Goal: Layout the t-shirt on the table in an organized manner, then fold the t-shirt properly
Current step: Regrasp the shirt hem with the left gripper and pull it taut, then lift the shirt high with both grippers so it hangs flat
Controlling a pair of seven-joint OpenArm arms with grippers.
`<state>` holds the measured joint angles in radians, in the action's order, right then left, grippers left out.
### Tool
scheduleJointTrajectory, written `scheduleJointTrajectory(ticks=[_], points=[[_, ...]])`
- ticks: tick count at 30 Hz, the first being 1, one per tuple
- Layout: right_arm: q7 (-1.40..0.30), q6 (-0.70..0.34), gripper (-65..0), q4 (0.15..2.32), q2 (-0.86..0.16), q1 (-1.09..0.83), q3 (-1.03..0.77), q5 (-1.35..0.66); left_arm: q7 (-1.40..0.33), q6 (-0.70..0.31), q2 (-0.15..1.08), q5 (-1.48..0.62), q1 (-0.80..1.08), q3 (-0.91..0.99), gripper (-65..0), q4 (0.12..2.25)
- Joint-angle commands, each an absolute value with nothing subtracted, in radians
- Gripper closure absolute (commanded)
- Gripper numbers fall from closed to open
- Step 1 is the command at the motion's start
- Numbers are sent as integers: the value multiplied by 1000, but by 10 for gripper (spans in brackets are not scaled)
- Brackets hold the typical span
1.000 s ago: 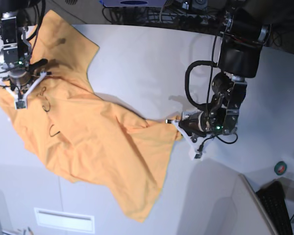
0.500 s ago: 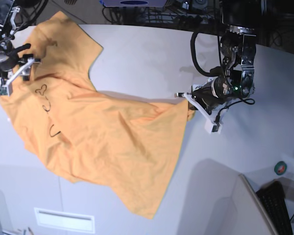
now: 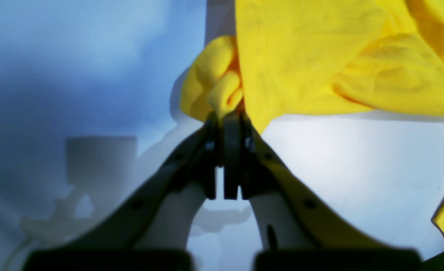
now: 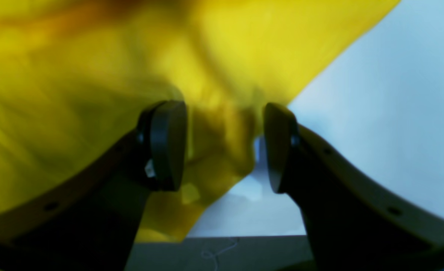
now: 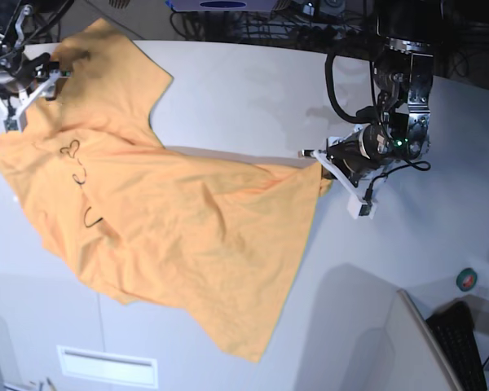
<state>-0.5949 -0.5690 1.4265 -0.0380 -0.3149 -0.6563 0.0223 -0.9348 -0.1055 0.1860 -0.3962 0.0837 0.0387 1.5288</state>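
Observation:
The light orange t-shirt [image 5: 171, 220] lies spread over the left and middle of the white-grey table [image 5: 244, 90], with black cursive lettering [image 5: 77, 171] facing up near its left side. My left gripper [image 5: 324, 173] is at the shirt's right corner. In the left wrist view it [image 3: 227, 120] is shut on a bunched fold of the shirt [image 3: 222, 86]. My right gripper [image 5: 34, 98] is over the shirt's far left part. In the right wrist view it [image 4: 225, 146] is open, with blurred shirt cloth [image 4: 94, 56] beneath and between the fingers.
A small roll of tape [image 5: 467, 279] and a dark keyboard [image 5: 460, 346] sit at the lower right, beside a raised grey panel [image 5: 391, 342]. Cables run along the table's far edge [image 5: 253, 28]. A white slot label [image 5: 106, 366] is at the front.
My left gripper has pulled the shirt's right corner to the right and farther back, stretching the cloth flatter. My right gripper has moved toward the far left corner.

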Motion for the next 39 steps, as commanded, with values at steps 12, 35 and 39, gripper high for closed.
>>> scheduleJointTrajectory(ticks=[12, 35, 39], points=[[-575, -573, 0, 1408, -54, -305, -664, 13, -923, -108, 193, -403, 116, 39, 0, 1592], [-358, -573, 0, 1782, -82, -348, -1030, -211, -507, -108, 237, -406, 565, -1, 0, 1969], [-357, -573, 0, 1890, -59, -344, -1076, -295, -364, -108, 242, -406, 564, -67, 0, 1971]])
